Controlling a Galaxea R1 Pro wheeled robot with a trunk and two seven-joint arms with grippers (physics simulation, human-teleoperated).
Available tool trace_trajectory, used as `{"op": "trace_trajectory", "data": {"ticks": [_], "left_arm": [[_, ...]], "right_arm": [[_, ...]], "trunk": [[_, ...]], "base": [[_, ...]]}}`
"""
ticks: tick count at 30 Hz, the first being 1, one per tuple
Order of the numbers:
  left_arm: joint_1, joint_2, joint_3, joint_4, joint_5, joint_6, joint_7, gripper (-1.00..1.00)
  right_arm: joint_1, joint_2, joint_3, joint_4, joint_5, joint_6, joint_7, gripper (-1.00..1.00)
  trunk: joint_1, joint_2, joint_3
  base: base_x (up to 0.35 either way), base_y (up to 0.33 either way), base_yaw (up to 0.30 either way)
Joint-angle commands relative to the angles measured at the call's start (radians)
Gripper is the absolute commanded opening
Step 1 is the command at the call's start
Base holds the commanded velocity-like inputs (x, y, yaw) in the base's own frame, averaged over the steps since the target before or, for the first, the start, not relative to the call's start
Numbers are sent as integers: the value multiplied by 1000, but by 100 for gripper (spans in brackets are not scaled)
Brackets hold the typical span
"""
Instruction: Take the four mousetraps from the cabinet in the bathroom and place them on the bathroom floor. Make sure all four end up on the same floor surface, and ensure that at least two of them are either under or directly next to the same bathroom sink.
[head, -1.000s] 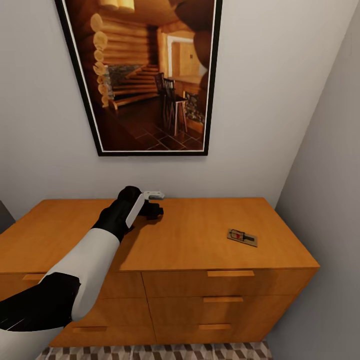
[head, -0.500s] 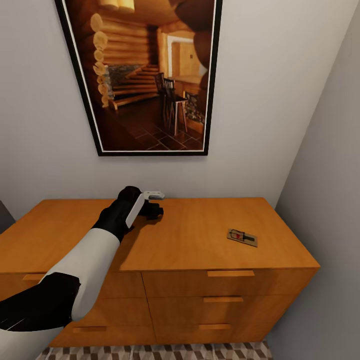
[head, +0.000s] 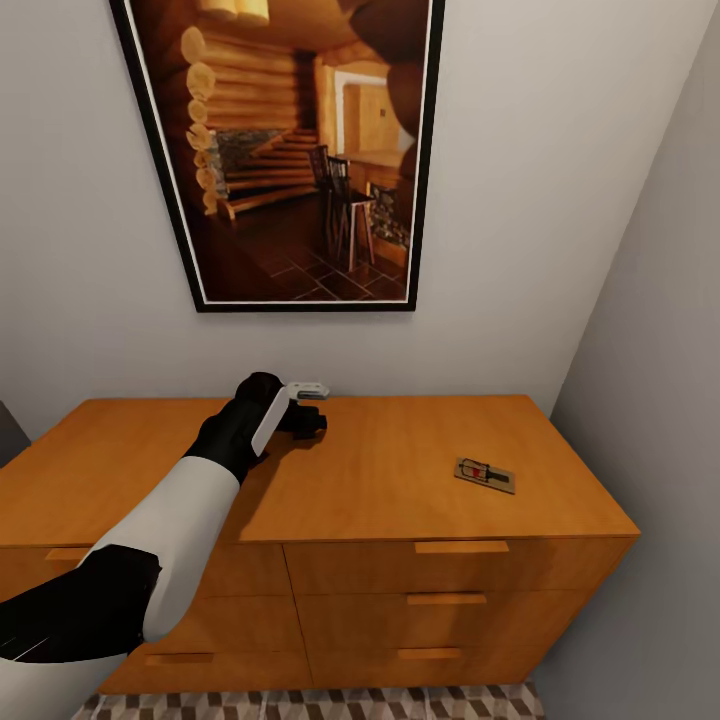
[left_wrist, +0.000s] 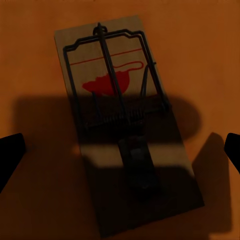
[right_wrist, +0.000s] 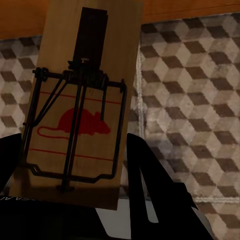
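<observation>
- Left gripper (head: 305, 408) sits over the back of the cabinet (head: 380, 480) top, close to the wall, under the framed picture (head: 290, 150).
- Left wrist view: its fingertips (left_wrist: 10, 152) are spread wide, one at each side of a mousetrap (left_wrist: 122, 125) lying flat on the orange wood, not touching it.
- Second mousetrap (head: 485, 474) lies flat on the cabinet top toward the right end, well apart from the left gripper.
- Right gripper (right_wrist: 75, 170) is clamped on a third mousetrap (right_wrist: 82, 100), held above the cube-patterned bathroom floor (right_wrist: 190, 90).
- Floor tiles also show at the cabinet's foot.
</observation>
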Motion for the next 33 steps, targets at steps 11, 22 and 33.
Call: {"op": "trace_trajectory", "data": {"ticks": [11,22,33], "left_arm": [[0,1,-2,76,19,3,9,100],[0,1,-2,76,19,3,9,-100],[0,1,-2,89,19,3,9,-100]], "right_arm": [[-1,-1,-8,1,-5,-3,11,-100],[-1,-2,-8,1,-5,-3,11,-100],[-1,-2,-8,1,-5,-3,11,-100]], "trunk": [[0,0,-3],[0,0,-3],[0,0,-3]], "base": [[0,0,0],[0,0,0],[0,0,0]]}}
